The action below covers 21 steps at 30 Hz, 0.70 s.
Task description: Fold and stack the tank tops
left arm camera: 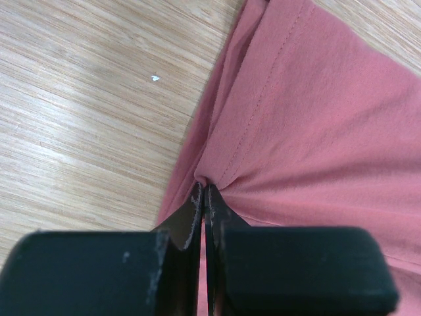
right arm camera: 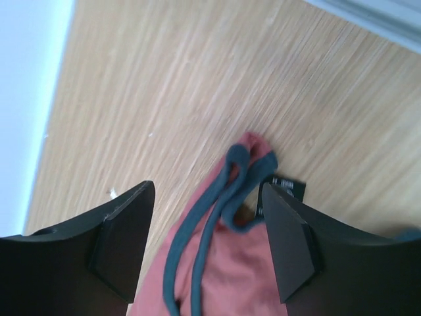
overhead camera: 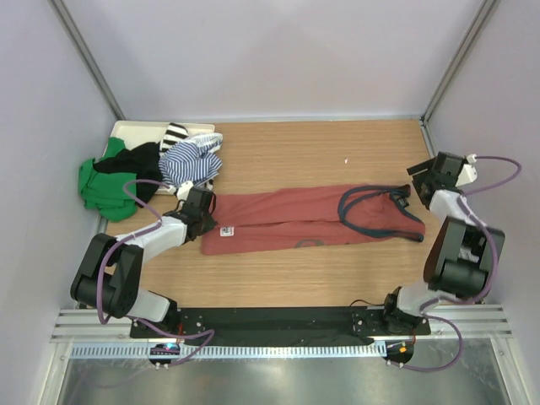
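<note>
From above, you see the red tank top (overhead camera: pixel 287 218) lying as a long band across the middle of the table (overhead camera: pixel 287 152), running from nine o'clock to three o'clock. The left gripper (overhead camera: pixel 200 205) sits at its nine o'clock end and the right gripper (overhead camera: pixel 426 179) just past its three o'clock end.

That view does not show you the grip. Your left wrist camera does: the left gripper (left arm camera: pixel 204 197) has its jaws pressed together on a pinch of the red cloth at the edge, and folds fan out from the pinch toward one and three o'clock. Bare wood fills the side toward ten o'clock, with a small white speck (left arm camera: pixel 154 78) on it.

Your right wrist camera shows the right gripper (right arm camera: pixel 207 197) with jaws wide apart and nothing between them. Below lie the dark-trimmed straps (right arm camera: pixel 235 158) and a small black label (right arm camera: pixel 287 187), which is just a dark patch from above.

Only the top view gives you the pile at ten o'clock: the striped tank top (overhead camera: pixel 190 160) beside a black cloth (overhead camera: pixel 135 159) and a green cloth (overhead camera: pixel 99 186), partly on a pale tray (overhead camera: pixel 126 128). The striped top lies just beyond the left gripper; you cannot tell whether they touch.
</note>
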Motion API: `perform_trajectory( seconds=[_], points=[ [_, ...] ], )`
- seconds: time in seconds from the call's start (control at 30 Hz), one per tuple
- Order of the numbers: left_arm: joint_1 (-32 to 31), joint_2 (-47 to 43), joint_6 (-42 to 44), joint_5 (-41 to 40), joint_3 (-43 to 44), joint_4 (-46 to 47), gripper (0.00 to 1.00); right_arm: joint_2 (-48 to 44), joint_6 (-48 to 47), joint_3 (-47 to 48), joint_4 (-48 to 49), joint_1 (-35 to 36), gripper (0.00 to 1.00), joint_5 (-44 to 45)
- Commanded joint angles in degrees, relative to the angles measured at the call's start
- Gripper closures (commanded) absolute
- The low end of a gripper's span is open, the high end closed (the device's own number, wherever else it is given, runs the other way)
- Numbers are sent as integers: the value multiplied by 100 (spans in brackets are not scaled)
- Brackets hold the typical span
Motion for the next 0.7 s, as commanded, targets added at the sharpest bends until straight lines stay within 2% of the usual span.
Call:
perform_trajectory(
  seconds=[0.0,0.03,0.07,0.1,0.17,0.2,0.27,0.37,0.43,0.53,0.6,0.67],
  points=[
    [56,12,131,-149,-1,-294,100,-1223,-485,-145,-757,117,28,324],
    [56,47,139,-149,7,-268,100,-1861,-721,-232,-1003,448,28,498],
    [65,47,139,-149,16,-268,100,-2180,-810,-294,-1110,452,28,682],
    [56,73,148,-149,8,-250,100,-2479,-881,-338,-1207,869,27,954],
    [65,108,157,-114,34,-250,100,-3051,-1048,-478,-1382,1162,26,1255],
    [56,126,157,-97,43,-233,100,-3523,-1005,-531,-1436,1251,22,1247],
    [56,135,157,-44,25,-215,100,-3869,-778,-715,-1576,1278,3,1124],
    [56,74,157,52,-1,-224,100,-4388,-103,-1128,-1953,1278,0,1281],
    [56,-31,183,97,-19,-233,100,-4686,-238,-1557,-1772,1278,3,1037],
    [56,-129,201,114,-36,-250,100,-4864,15,-1840,-1832,1278,14,572],
    [65,-181,210,132,-45,-268,100,-4716,102,-1999,-1972,1278,22,-24],
    [56,-225,236,132,-54,-268,100,-4331,138,-2026,-2313,1278,27,-220]
  ],
)
